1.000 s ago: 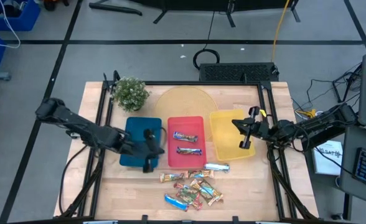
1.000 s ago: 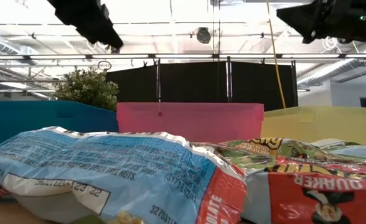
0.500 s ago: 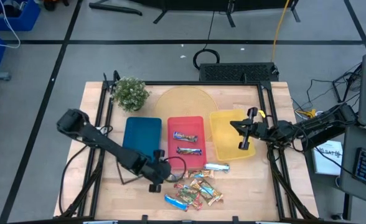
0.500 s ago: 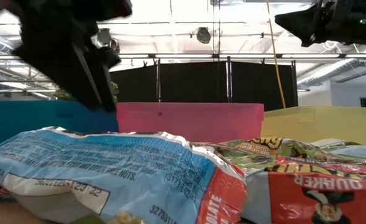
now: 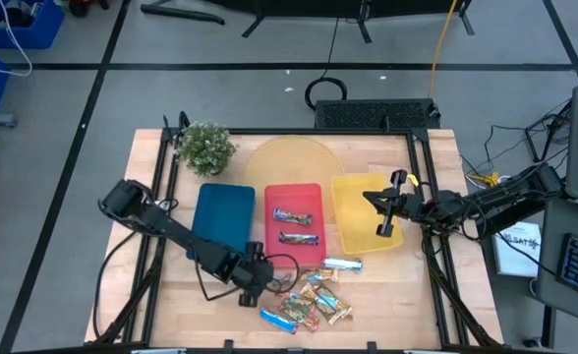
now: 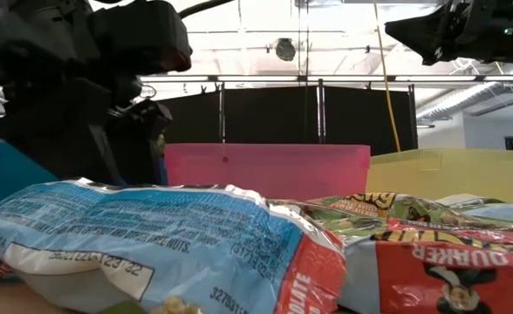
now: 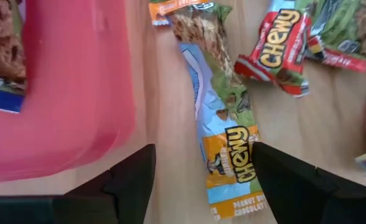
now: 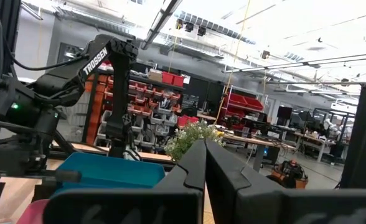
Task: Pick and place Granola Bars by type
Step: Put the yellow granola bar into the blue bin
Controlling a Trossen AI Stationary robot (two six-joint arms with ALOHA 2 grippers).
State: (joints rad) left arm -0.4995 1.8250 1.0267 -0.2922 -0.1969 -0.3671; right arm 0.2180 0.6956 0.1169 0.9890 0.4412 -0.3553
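Several granola bars (image 5: 305, 300) lie in a loose pile on the wooden table, near its front edge. My left gripper (image 5: 263, 285) hangs low at the pile's left end. In the left wrist view it (image 7: 201, 180) is open, its fingers on either side of a blue-and-orange "Chewy" bar (image 7: 223, 140) that lies flat, without touching it. Two dark-wrapped bars (image 5: 295, 226) lie in the red tray (image 5: 294, 258). A silver bar (image 5: 341, 264) lies just right of that tray. My right gripper (image 5: 382, 218) is shut and empty above the yellow tray (image 5: 353, 192).
A blue tray (image 5: 223, 221) stands left of the red one. A potted plant (image 5: 206, 147) and a round wooden board (image 5: 289, 162) are at the back. In the low view, bar wrappers (image 6: 152, 235) fill the foreground in front of the trays.
My left gripper has swung from above the blue tray toward the table's near edge and to the right. It has come down beside the left end of the pile. The bars and trays have stayed put.
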